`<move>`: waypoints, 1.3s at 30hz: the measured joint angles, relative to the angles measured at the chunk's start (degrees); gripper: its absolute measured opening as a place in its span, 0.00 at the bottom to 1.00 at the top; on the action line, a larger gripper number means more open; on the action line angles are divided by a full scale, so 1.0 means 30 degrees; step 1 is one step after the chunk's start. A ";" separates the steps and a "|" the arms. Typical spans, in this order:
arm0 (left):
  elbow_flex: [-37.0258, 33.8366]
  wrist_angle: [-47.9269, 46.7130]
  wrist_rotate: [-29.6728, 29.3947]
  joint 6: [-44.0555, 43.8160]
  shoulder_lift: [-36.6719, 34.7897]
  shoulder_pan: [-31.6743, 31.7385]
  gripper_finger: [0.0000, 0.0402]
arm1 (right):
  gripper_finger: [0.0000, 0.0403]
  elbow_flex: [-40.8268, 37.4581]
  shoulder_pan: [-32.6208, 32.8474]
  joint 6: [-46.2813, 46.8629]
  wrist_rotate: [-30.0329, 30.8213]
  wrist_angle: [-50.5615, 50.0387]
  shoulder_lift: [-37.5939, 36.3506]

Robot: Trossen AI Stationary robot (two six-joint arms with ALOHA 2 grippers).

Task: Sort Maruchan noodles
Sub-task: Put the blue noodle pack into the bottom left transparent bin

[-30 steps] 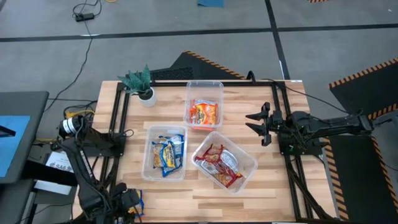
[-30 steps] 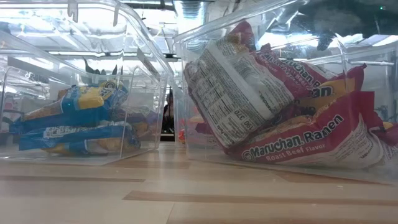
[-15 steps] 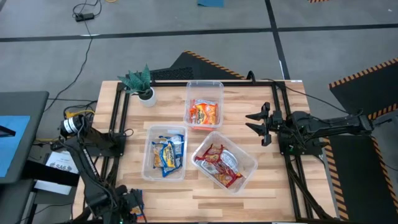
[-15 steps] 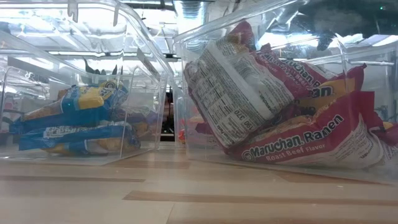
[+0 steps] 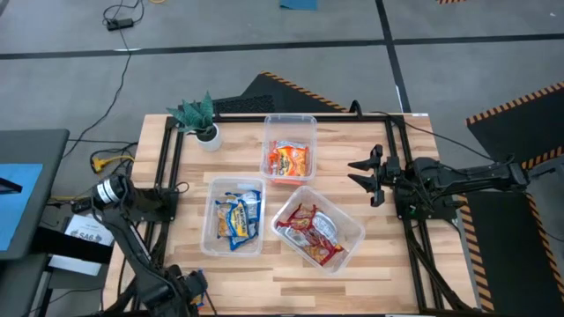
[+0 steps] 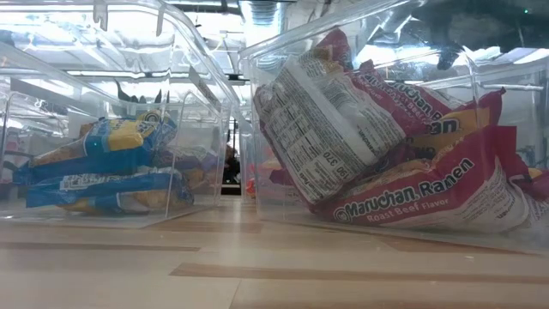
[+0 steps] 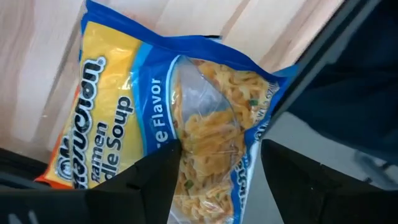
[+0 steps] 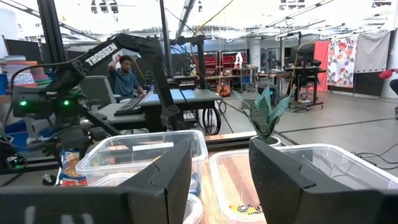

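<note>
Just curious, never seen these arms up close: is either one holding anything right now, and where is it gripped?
The left gripper pinches a blue-yellow noodle packet at one short end. The right gripper holds nothing.

In the low view, a maroon noodle packet [image 6: 429, 193] inside a clear bin [image 6: 386, 34] reads "Maruchan Ramen, Roast Beef Flavor". A blue-yellow packet [image 7: 155, 124] in the left wrist view shows "Ramen", "Soup" and "Flavor". White letters spell "TROSSEN" on the far arm [image 8: 102, 55] in the right wrist view.

Blue-and-yellow packet [image 7: 155, 118]; maroon packets [image 5: 308, 231].
</note>
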 joint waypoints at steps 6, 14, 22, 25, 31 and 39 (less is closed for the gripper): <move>0.0981 -0.2215 0.0750 0.0381 0.1293 0.0350 0.55 | 0.45 0.0000 0.0000 0.0007 0.0000 0.0006 0.0007; 0.1292 -0.5449 0.1270 -0.0127 0.1525 0.1017 0.46 | 0.45 0.0000 0.0000 0.0007 0.0007 -0.0014 0.0004; 0.1613 -0.6585 0.1647 0.0270 0.1599 0.1665 0.03 | 0.45 0.0000 0.0000 0.0007 0.0007 -0.0095 0.0007; 0.2677 -0.7363 0.0842 0.1593 0.1663 0.1946 0.01 | 0.45 0.0000 0.0000 0.0007 0.0007 -0.0095 0.0007; 0.6580 -0.9787 0.0011 0.5291 0.1625 0.2261 0.00 | 0.45 0.0000 0.0000 0.0010 0.0007 -0.0102 0.0003; 1.3191 -1.2052 -0.2326 0.9762 0.1589 0.2290 0.00 | 0.45 0.0000 0.0000 0.0160 0.0007 -0.0109 0.0002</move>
